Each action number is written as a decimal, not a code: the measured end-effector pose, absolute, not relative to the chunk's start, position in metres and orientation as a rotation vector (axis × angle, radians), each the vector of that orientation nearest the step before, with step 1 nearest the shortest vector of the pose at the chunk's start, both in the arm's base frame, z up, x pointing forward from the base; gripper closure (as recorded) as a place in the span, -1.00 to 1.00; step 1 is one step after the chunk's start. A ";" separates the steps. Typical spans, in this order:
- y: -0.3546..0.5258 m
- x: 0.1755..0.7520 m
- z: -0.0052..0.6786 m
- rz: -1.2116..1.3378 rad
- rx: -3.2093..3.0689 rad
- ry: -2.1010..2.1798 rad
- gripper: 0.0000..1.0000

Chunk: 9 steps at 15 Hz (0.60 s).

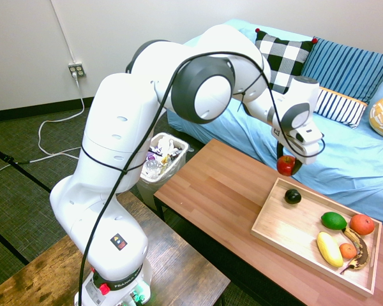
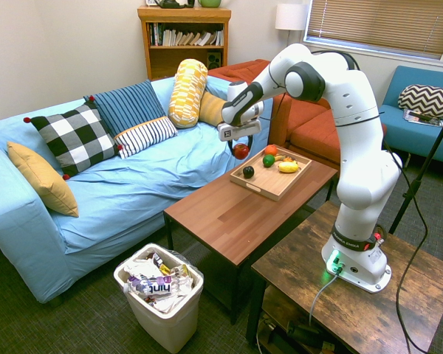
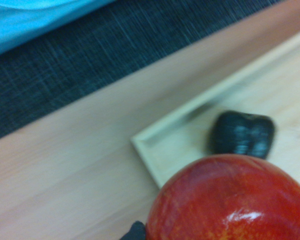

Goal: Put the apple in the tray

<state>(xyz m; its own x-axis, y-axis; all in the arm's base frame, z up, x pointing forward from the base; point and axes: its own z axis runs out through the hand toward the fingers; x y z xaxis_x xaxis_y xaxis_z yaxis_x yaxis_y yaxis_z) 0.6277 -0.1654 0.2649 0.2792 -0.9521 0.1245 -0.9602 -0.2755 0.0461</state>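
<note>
I am holding the red apple (image 1: 285,166) between the two fingers of the gripper (image 1: 287,164), which are closing against its sides. The apple is hanging in the air near the corner of the light-wood tray (image 1: 267,224) where the dark fruit (image 1: 293,196) is lying; it is not resting in the tray. In the wrist view, the apple is showing large and shiny, with the dark fruit and the tray corner appearing beyond it.

Inside the tray I am noting a green fruit (image 1: 334,220), a larger orange-red fruit (image 1: 362,224), a yellow fruit (image 1: 330,249), a small orange fruit (image 1: 348,250) and a banana (image 1: 356,247) with dark markings. The banana is curving around the small orange fruit. The tray is sitting on the brown table (image 2: 229,221), alongside the sofa (image 2: 125,192) with its light blue cover.

As to markings, the white arm (image 1: 115,127) is carrying the name "FRANKA" on the dark band at its base, with the letters after it too small for me to read surely. A warning label (image 1: 119,241) with a yellow-orange symbol is showing above that band. In the waste bin (image 2: 162,295), a purple and white wrapper (image 2: 153,286) is displaying the word "hint". The spines of the books (image 2: 184,37) on the shelf are staying too small to read.
</note>
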 end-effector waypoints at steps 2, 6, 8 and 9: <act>-0.196 0.616 0.248 0.062 2.378 -1.866 1.00; -0.244 0.593 0.198 -0.016 2.313 -1.941 1.00; -0.261 0.584 0.176 -0.048 2.297 -1.960 1.00; -0.265 0.582 0.166 -0.068 2.294 -1.966 1.00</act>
